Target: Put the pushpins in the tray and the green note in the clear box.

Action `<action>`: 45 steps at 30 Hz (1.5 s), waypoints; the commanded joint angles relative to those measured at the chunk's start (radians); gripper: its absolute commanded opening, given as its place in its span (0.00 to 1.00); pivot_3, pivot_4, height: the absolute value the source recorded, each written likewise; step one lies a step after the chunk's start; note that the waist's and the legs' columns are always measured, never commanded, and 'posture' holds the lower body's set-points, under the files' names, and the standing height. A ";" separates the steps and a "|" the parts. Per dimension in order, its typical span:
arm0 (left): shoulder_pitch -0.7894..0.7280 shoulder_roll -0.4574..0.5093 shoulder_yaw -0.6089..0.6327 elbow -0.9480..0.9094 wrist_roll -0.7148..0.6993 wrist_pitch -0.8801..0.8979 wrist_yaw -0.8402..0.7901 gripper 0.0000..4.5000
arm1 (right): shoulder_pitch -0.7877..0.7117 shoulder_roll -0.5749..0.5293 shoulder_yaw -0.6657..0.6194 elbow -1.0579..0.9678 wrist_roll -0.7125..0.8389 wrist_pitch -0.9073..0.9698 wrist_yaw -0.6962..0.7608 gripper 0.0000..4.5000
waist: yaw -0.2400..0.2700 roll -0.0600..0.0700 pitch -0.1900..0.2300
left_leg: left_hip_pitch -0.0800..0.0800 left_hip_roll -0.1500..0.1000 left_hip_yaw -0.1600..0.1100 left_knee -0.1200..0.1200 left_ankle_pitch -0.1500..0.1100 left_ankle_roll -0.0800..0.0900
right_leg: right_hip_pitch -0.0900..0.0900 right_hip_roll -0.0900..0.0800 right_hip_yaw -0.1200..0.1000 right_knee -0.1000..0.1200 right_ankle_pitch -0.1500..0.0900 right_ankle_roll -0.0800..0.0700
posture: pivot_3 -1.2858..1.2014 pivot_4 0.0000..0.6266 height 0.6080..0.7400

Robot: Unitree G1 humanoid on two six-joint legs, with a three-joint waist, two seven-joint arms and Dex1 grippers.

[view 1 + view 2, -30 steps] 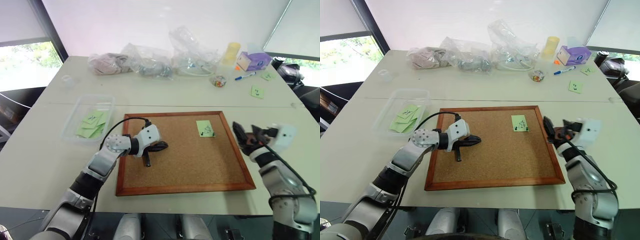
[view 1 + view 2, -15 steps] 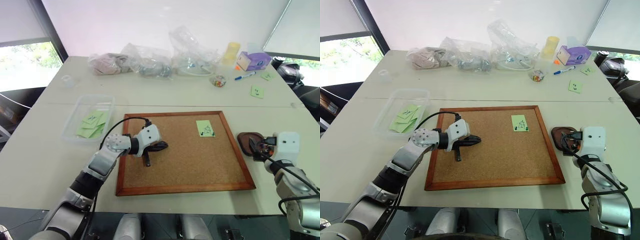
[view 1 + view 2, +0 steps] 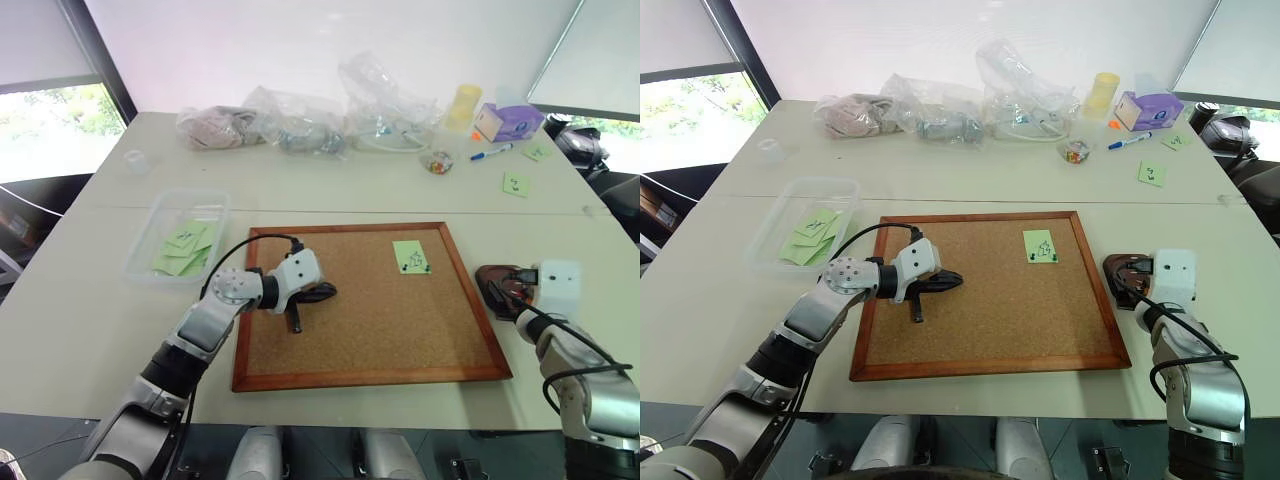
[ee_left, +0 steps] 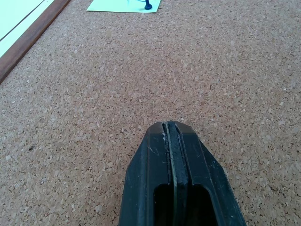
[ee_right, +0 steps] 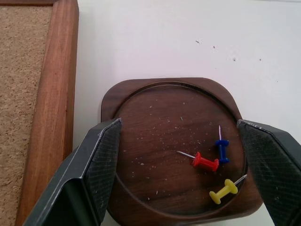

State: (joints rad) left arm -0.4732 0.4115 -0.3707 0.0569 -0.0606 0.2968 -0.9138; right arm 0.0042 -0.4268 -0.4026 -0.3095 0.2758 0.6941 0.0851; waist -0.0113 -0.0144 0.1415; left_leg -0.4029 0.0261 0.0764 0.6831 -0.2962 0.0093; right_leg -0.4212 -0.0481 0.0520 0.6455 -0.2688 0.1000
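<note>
Your right gripper (image 5: 181, 174) has come down over the tray (image 5: 155, 101), jaws wide apart, holding nothing. Three pushpins lie flat inside: red (image 5: 204, 162), blue (image 5: 222, 148), yellow (image 5: 223, 190), needles pointing different ways. The tray sits just right of the board (image 3: 370, 310). One green note (image 3: 409, 256) is pinned there. Left gripper (image 4: 170, 141) rests shut on the cork, unmoved.

1. You see the tray (image 5: 155, 117) as dark, smooth wood, dusted with pale specks.
2. Your pushpins (image 5: 214, 162) have glossy plastic heads and thin metal points.
3. The board (image 4: 94, 94) is rough, grainy cork framed in polished reddish wood.
4. The table (image 5: 164, 42) looks matt white.
</note>
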 commanded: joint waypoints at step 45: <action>0.006 -0.006 -0.018 0.039 0.035 0.008 0.005 0.00 | -0.061 0.123 0.216 0.099 0.067 -0.237 0.222 0.01 | 0.000 0.000 0.000 | 0.000 0.000 0.000 0.000 0.000 0.000 | 0.001 -0.002 0.000 0.000 0.000 0.000 | 0.52 0.24 0.98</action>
State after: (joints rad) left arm -0.4786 0.4057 -0.3704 0.0681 -0.0551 0.2882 -0.9193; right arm -0.0489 -0.3112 -0.1764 -0.2018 0.3291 0.4719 0.3006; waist -0.0111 -0.0148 0.1416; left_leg -0.4025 0.0261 0.0760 0.6833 -0.2962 0.0093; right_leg -0.4204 -0.0502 0.0516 0.6452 -0.2689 0.0998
